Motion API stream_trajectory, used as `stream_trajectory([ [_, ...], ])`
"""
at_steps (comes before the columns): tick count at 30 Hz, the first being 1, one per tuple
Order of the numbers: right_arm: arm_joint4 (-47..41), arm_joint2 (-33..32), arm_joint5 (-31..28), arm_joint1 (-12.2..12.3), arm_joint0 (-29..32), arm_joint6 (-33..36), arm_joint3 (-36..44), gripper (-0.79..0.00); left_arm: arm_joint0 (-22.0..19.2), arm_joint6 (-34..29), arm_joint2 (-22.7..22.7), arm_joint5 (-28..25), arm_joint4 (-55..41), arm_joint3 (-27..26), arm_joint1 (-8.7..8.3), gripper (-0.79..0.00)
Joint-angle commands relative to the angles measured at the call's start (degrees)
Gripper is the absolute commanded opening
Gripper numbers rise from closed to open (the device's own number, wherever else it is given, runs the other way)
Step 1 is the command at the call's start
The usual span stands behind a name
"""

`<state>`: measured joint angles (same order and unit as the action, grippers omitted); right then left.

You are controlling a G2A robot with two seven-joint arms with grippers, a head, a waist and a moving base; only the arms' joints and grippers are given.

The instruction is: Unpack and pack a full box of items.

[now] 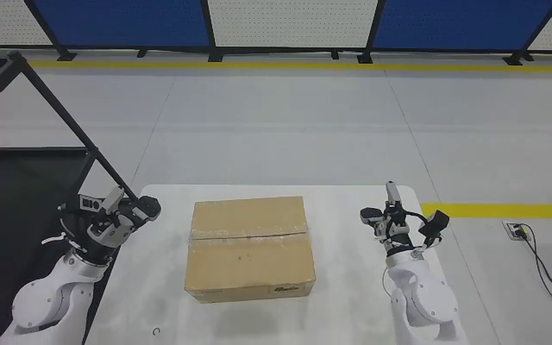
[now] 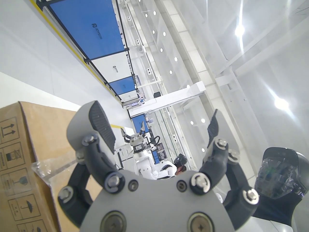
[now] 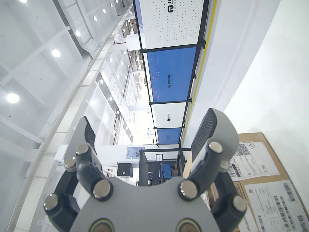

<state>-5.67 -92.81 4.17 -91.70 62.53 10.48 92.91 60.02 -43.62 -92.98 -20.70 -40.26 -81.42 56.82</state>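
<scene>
Centrally, a closed cardboard box (image 1: 249, 248).

The top view looks steeply down from above the arms over the whole tabletop (image 1: 345, 285), with floor (image 1: 285, 121) and blue panels (image 1: 121, 21) beyond its far edge. Each wrist camera sits close behind its own claw, the left claw (image 2: 154, 119) and the right claw (image 3: 149, 126), tilted up toward the ceiling (image 2: 241, 73). All three views share the box (image 1: 249, 246) and the panels.

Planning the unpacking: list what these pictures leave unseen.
- Box contents: top view, the box is shut.
- Small dark thing on the table: top view, too small to identify.
- Box's labelled side: right wrist view, partly behind the right end effector, cut by the edge.
</scene>
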Motion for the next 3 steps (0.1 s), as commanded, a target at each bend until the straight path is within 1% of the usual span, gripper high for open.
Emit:
stream_trajectory([
  [1,0.0,0.0,0.0,0.0,0.0,0.0,0.0,0.0,0.0,0.0,0.0,0.0,0.0,0.0,0.0,-0.001],
  [3,0.0,0.0,0.0,0.0,0.0,0.0,0.0,0.0,0.0,0.0,0.0,0.0,0.0,0.0,0.0,-0.001],
])
